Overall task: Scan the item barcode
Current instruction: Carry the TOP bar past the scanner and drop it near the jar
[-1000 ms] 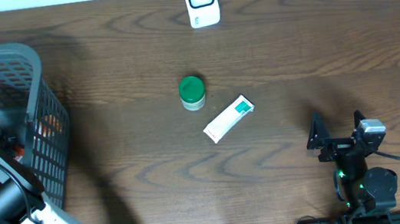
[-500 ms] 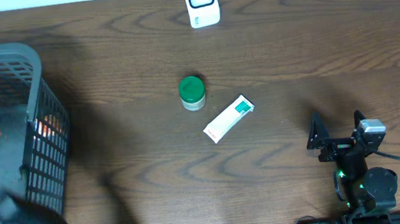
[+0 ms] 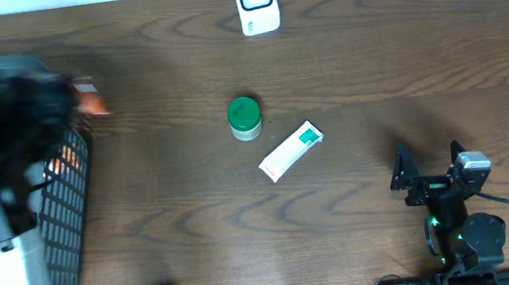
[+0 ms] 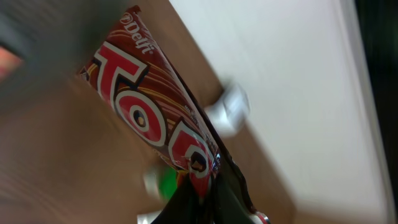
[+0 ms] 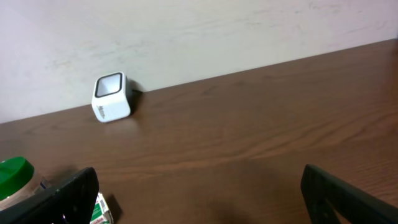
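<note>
Comes up out of the grey mesh basket (image 3: 65, 197) with a red glossy snack-bar wrapper (image 4: 155, 118) clamped in the left jaws, ready for the white cube scanner (image 3: 256, 1) far ahead; right jaws gaping, empty.

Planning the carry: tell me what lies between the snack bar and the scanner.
Overhead shows only bare table between the snack bar and scanner.
</note>
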Controlling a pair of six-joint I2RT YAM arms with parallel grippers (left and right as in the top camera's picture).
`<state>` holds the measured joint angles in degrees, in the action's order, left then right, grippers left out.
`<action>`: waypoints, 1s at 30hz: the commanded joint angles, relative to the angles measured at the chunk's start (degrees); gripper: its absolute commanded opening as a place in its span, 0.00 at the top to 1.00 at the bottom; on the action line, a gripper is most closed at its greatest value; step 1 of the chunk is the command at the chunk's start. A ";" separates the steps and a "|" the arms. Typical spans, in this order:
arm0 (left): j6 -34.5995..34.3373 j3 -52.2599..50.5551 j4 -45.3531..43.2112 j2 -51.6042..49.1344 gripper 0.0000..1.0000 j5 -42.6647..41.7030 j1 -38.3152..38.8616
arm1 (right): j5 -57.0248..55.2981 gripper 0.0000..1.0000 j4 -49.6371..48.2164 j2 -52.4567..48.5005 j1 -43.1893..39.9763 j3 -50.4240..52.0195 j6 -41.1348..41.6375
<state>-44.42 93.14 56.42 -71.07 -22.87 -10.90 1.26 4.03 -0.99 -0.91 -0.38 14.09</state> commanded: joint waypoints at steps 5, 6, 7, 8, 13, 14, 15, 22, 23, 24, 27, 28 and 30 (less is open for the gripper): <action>10.60 -4.22 0.83 -6.03 0.93 2.95 24.35 | -0.31 0.01 0.24 0.22 -0.50 0.07 0.48; 11.63 -4.74 1.22 -7.45 0.93 6.01 26.88 | -0.33 0.01 0.24 0.22 -0.50 0.07 0.46; 13.25 -5.16 1.53 -8.94 0.93 8.94 29.20 | -0.31 0.01 0.24 0.22 -0.50 0.07 0.48; 14.75 -5.62 1.88 -10.54 0.93 11.54 31.32 | -0.31 0.01 0.24 0.22 -0.50 0.07 0.48; 24.48 -8.28 3.21 -19.71 0.93 14.99 39.10 | -0.31 0.01 0.24 0.22 -0.50 0.07 0.48; 26.10 -8.92 3.08 -21.70 0.93 15.34 40.28 | -0.31 0.01 0.24 0.22 -0.50 0.07 0.48; 26.58 -9.53 2.86 -23.71 0.93 16.52 41.35 | -0.33 0.01 0.24 0.22 -0.50 0.07 0.48; 23.17 -13.16 -1.09 -35.39 0.93 18.47 44.04 | -0.31 0.01 0.24 0.22 -0.50 0.07 0.48; 22.45 -13.40 -1.49 -36.50 0.93 18.47 44.04 | -0.31 0.01 0.24 0.22 -0.50 0.07 0.48; 21.84 -13.55 -1.73 -37.48 0.93 18.49 44.04 | -0.31 0.01 0.24 0.22 -0.50 0.07 0.48; 21.40 -13.57 -1.66 -38.80 0.93 18.47 44.04 | -0.33 0.01 0.24 0.22 -0.50 0.07 0.46; 21.40 -13.57 -1.64 -38.80 0.93 18.47 44.04 | -0.33 0.01 0.24 0.22 -0.50 0.07 0.48; 21.44 -13.57 -1.38 -38.42 0.93 18.49 44.04 | -0.33 0.01 0.24 0.22 -0.50 0.07 0.48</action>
<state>-22.35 79.09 54.72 -110.26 -5.58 33.21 1.26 4.03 -0.99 -0.91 -0.38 14.09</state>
